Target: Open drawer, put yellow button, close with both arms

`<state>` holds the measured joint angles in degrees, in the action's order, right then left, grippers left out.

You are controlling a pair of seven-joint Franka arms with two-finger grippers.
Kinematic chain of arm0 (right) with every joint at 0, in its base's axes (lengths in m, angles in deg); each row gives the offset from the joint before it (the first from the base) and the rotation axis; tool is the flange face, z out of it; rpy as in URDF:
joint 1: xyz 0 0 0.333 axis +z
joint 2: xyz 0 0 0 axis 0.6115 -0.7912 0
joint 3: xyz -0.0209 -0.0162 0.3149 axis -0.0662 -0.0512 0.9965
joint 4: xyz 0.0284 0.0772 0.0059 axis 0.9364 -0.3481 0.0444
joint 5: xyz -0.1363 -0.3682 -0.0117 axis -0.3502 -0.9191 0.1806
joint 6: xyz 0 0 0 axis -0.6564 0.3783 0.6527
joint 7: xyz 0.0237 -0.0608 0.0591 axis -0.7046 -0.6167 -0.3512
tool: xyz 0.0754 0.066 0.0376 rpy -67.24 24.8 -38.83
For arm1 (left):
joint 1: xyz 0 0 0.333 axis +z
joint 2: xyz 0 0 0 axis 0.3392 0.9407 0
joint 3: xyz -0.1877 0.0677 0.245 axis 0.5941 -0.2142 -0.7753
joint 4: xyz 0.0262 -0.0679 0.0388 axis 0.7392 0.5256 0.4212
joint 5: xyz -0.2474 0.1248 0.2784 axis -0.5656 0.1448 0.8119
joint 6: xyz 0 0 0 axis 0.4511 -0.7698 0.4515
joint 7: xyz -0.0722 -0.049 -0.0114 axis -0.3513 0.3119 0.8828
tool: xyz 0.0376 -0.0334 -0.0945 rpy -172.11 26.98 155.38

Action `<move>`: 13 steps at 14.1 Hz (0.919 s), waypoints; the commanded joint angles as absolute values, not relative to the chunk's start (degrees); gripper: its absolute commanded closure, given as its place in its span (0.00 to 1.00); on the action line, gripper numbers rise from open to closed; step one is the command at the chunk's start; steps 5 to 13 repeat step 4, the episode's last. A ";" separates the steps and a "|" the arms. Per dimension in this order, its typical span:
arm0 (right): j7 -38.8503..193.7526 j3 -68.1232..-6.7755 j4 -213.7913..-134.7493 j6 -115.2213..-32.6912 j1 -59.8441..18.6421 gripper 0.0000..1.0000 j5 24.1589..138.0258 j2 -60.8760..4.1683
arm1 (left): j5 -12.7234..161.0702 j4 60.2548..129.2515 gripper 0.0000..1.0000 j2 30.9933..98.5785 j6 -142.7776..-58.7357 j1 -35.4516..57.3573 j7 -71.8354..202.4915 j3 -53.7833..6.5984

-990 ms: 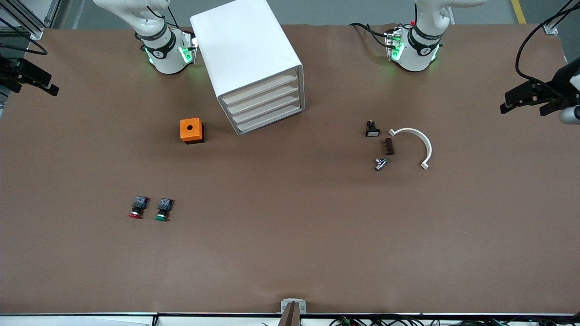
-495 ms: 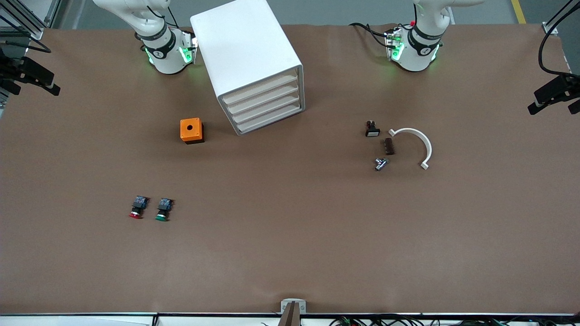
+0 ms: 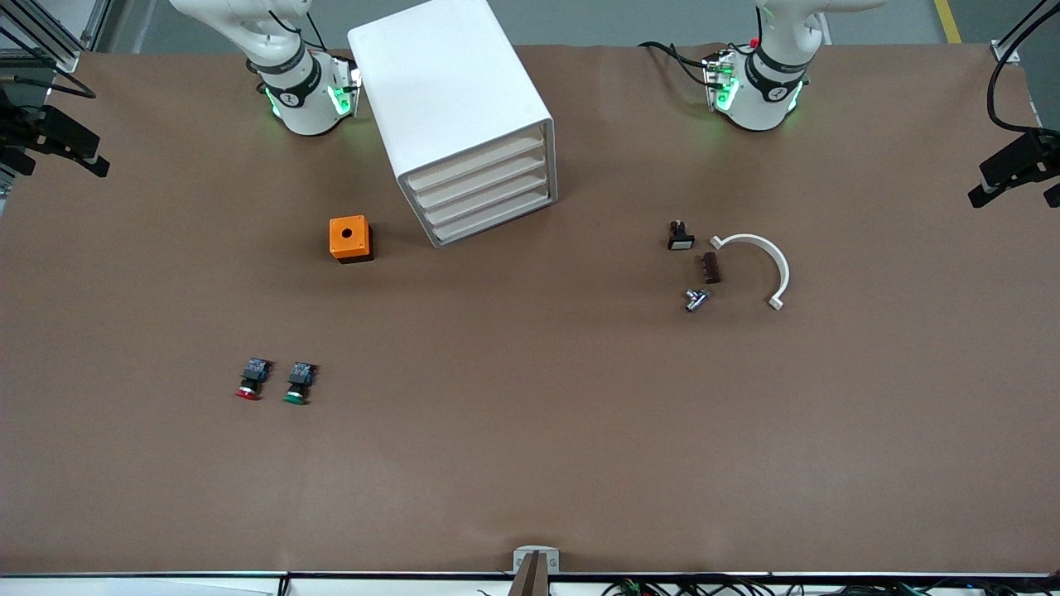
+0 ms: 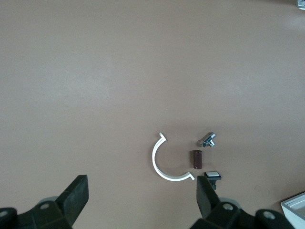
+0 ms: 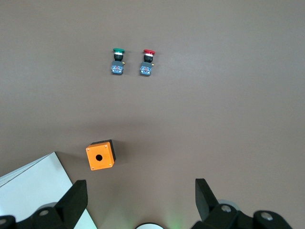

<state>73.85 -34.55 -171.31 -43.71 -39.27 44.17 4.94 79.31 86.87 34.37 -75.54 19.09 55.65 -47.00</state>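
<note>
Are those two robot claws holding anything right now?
No. The left gripper hangs open over the table near the white curved clip; the right gripper hangs open above the orange box.

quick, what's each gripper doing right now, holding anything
Left gripper: open, holding nothing, above the brown table.
Right gripper: open, holding nothing, also above the table.

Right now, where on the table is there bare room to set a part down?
Bare: the strip nearest the front camera, and the middle between the green button and the metal fitting. Crowded: around the white clamp and between the orange box and drawer cabinet.
</note>
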 commanded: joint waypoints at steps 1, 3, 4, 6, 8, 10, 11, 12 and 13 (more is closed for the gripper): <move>70.59 -34.37 -171.84 -43.94 -38.93 0.00 44.16 5.83 | 79.30 86.45 0.00 34.51 -74.65 19.39 55.45 -46.93; 70.05 -34.20 -171.84 -43.77 -38.93 0.00 44.16 5.83 | 79.39 86.36 0.00 34.51 -74.65 19.30 55.71 -47.02; 70.66 -34.46 -171.84 -43.77 -39.19 0.00 44.16 5.83 | 79.39 86.36 0.00 34.51 -74.65 19.30 55.71 -46.93; 70.66 -34.46 -171.84 -43.77 -39.19 0.00 44.16 5.83 | 79.39 86.36 0.00 34.51 -74.65 19.30 55.71 -46.93; 70.66 -34.46 -171.84 -43.77 -39.19 0.00 44.16 5.83 | 79.39 86.36 0.00 34.51 -74.65 19.30 55.71 -46.93; 70.66 -34.46 -171.84 -43.77 -39.19 0.00 44.16 5.83 | 79.39 86.36 0.00 34.51 -74.65 19.30 55.71 -46.93; 70.66 -34.46 -171.84 -43.77 -39.19 0.00 44.16 5.83 | 79.39 86.36 0.00 34.51 -74.65 19.30 55.71 -46.93; 70.66 -34.46 -171.84 -43.77 -39.19 0.00 44.16 5.83 | 79.39 86.36 0.00 34.51 -74.65 19.30 55.71 -46.93; 70.66 -34.46 -171.84 -43.77 -39.19 0.00 44.16 5.83 | 79.39 86.36 0.00 34.51 -74.65 19.30 55.71 -46.93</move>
